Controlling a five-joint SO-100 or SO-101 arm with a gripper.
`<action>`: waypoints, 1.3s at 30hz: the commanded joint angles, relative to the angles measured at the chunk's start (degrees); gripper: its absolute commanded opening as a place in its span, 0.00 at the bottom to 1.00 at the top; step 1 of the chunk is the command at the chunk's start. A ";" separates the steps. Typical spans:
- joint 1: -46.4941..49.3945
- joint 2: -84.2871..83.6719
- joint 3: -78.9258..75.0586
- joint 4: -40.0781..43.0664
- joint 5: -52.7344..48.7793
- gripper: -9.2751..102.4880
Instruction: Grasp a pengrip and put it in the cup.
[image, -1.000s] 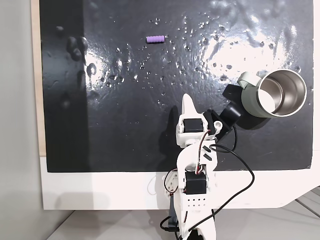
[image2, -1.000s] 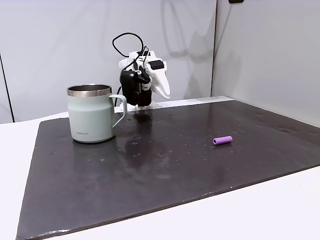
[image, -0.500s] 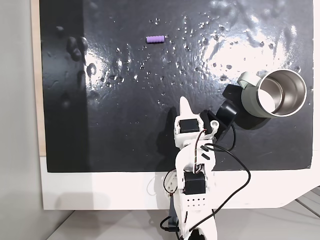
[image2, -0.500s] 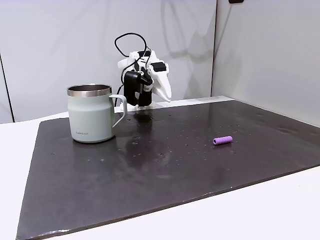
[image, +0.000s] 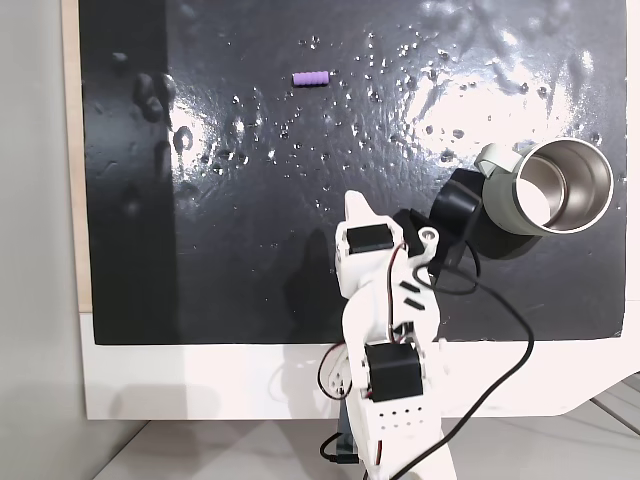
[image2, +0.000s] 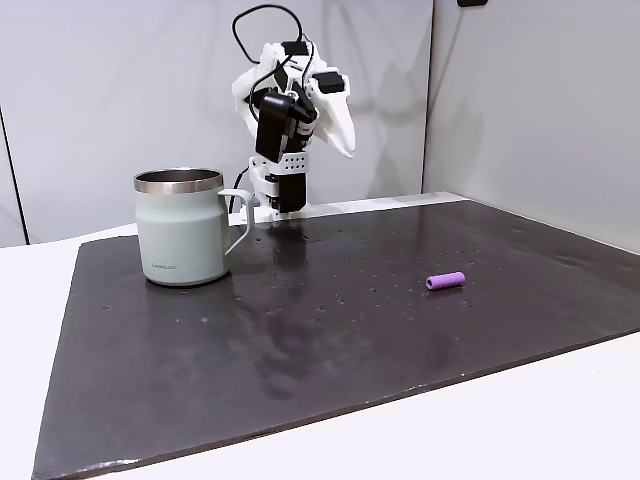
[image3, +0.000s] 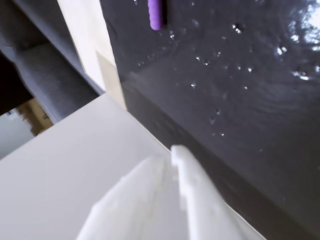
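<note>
The black mat (image2: 330, 330) covers most of the white table (image2: 560, 420). In a fixed view the cup (image2: 185, 230) stands upright at the mat's left, handle facing right, with the white arm raised behind it and the gripper (image2: 340, 135) aloft, its fingers together and empty. The pengrip (image2: 445, 281) lies on its side on the mat, well to the right of the cup and apart from the gripper.

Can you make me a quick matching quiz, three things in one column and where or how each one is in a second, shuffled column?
Things:
1. pengrip
2. cup
3. pincer

States:
A. raised in the air above the mat's far edge
B. lying on its side on the dark mat
C. standing upright, nothing inside

Pairs: 1-B, 2-C, 3-A
</note>
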 joint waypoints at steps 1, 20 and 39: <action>-0.35 -12.92 -16.70 3.96 1.49 0.08; -2.37 -54.23 -60.03 16.26 6.68 0.27; -1.41 -100.63 -110.30 35.33 9.76 0.27</action>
